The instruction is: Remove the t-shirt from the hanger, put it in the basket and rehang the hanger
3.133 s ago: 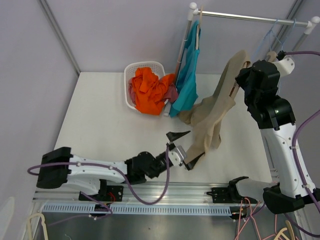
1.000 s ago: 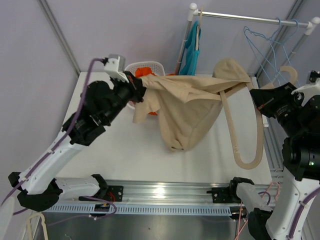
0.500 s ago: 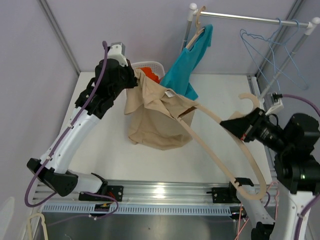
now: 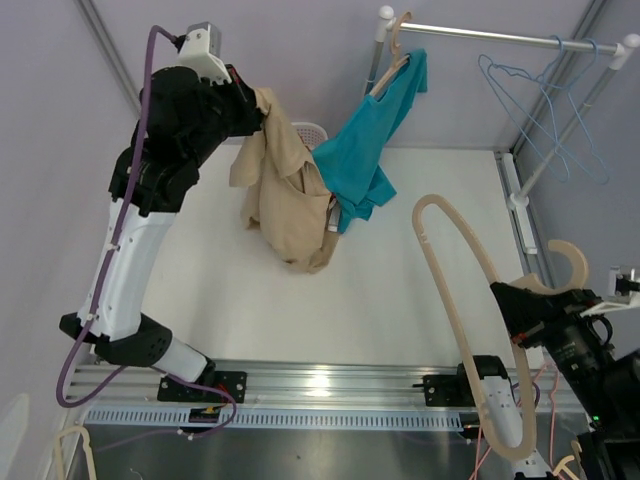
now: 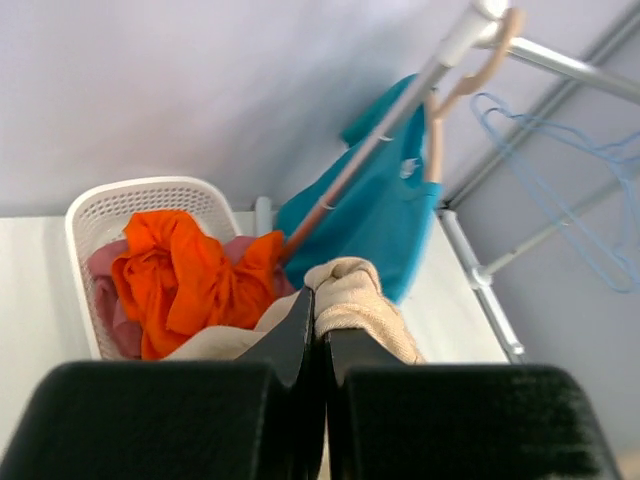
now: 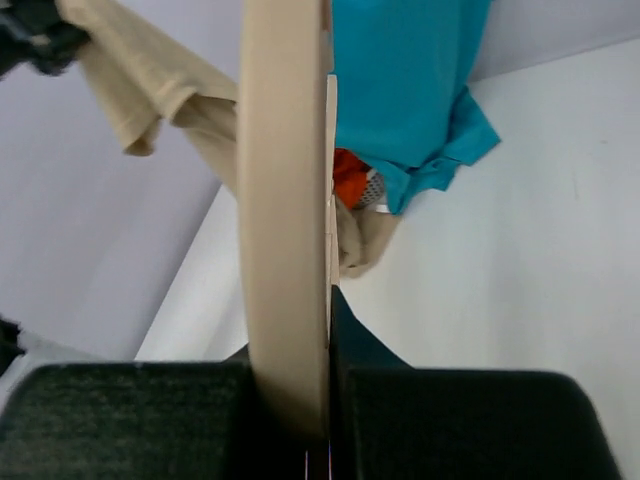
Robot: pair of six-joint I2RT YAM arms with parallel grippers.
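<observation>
The beige t-shirt (image 4: 285, 195) hangs free in the air at the back left, bunched at its top in my left gripper (image 4: 258, 108), which is shut on it high above the table. In the left wrist view the fingers (image 5: 300, 330) pinch a fold of the beige t-shirt (image 5: 355, 292). The beige hanger (image 4: 465, 300) is bare and apart from the shirt, at the near right, with my right gripper (image 4: 503, 298) shut on its arm. In the right wrist view the hanger (image 6: 285, 190) runs straight up from the shut jaws, and the t-shirt (image 6: 140, 70) shows at the far left.
A teal shirt (image 4: 375, 145) hangs on a wooden hanger from the rack rail (image 4: 500, 37) at the back. Blue wire hangers (image 4: 545, 90) hang at the rail's right end. A white basket (image 5: 95, 210) of orange clothes (image 5: 180, 275) stands behind the t-shirt.
The left arm rose and swung to the back left, pulling the t-shirt off the hanger. The right arm drew the hanger back to the near right, now bare.
</observation>
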